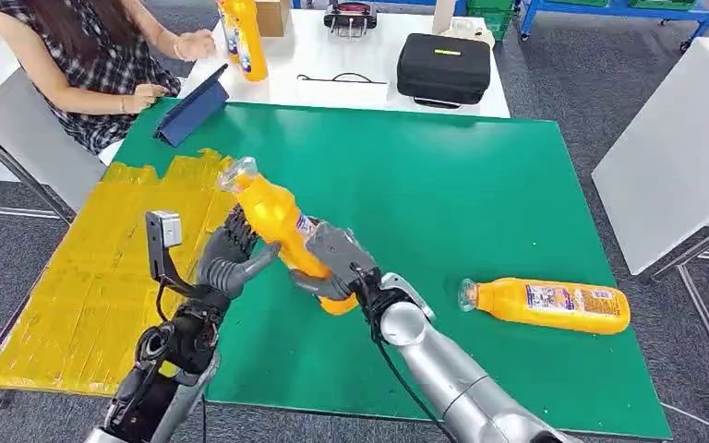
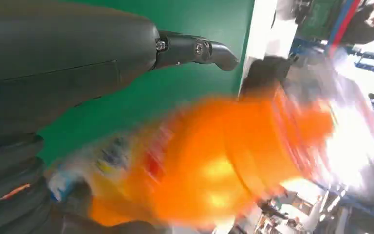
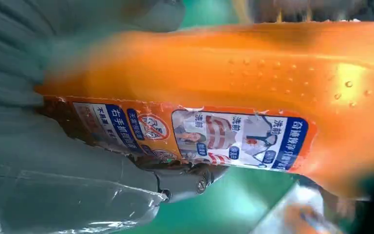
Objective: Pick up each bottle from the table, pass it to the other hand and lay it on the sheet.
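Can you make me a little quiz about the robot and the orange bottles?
1. True or false: the right hand grips the lower part of the lifted orange bottle.
2. Where is the second orange bottle? A) standing on the yellow sheet B) lying on the green mat C) in the person's hand
3. Fill in: the left hand is beside the lifted bottle with its fingers ____.

Key
1. True; the bottle is held tilted above the green mat.
2. B; it lies on its side, off the yellow sheet.
3. Spread; whether it touches the bottle cannot be told.
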Robot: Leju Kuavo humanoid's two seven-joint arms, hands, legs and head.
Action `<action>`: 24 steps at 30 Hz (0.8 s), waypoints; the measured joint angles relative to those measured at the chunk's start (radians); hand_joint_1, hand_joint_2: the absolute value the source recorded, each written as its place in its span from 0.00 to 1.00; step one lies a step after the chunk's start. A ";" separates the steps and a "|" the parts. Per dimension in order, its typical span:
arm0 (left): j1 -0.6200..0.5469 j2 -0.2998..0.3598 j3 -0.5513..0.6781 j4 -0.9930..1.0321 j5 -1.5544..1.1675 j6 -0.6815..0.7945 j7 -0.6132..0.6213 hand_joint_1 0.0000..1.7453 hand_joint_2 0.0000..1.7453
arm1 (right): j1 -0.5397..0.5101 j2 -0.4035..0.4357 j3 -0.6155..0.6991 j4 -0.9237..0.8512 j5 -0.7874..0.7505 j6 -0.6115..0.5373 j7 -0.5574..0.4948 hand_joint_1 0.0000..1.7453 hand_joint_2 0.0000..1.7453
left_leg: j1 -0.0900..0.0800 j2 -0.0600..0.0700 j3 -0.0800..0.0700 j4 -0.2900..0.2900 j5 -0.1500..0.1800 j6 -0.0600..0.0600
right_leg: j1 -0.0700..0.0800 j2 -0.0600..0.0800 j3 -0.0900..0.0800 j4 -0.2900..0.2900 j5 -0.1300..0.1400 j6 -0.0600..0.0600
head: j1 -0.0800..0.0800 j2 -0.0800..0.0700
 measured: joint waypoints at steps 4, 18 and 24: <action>-0.003 -0.004 -0.015 0.000 0.004 -0.003 0.003 0.00 1.00 | -0.006 0.019 0.020 0.047 0.003 0.003 0.003 1.00 1.00 | 0.000 0.000 -0.001 0.000 0.000 0.000 | 0.000 0.000 0.000 0.000 0.000 0.000 | 0.000 0.000; -0.011 -0.009 -0.042 0.000 0.020 -0.005 0.032 0.00 1.00 | -0.046 0.057 0.104 0.150 0.135 -0.041 0.050 1.00 1.00 | 0.000 0.001 -0.001 0.000 0.000 0.000 | 0.000 0.000 -0.001 0.000 0.000 0.000 | 0.000 0.000; -0.012 -0.009 -0.042 0.000 0.020 -0.005 0.033 0.00 1.00 | -0.055 0.060 0.121 0.160 0.143 -0.048 0.054 1.00 1.00 | 0.000 0.001 -0.001 0.000 0.000 0.000 | 0.000 0.000 -0.002 0.000 0.000 0.000 | 0.000 0.000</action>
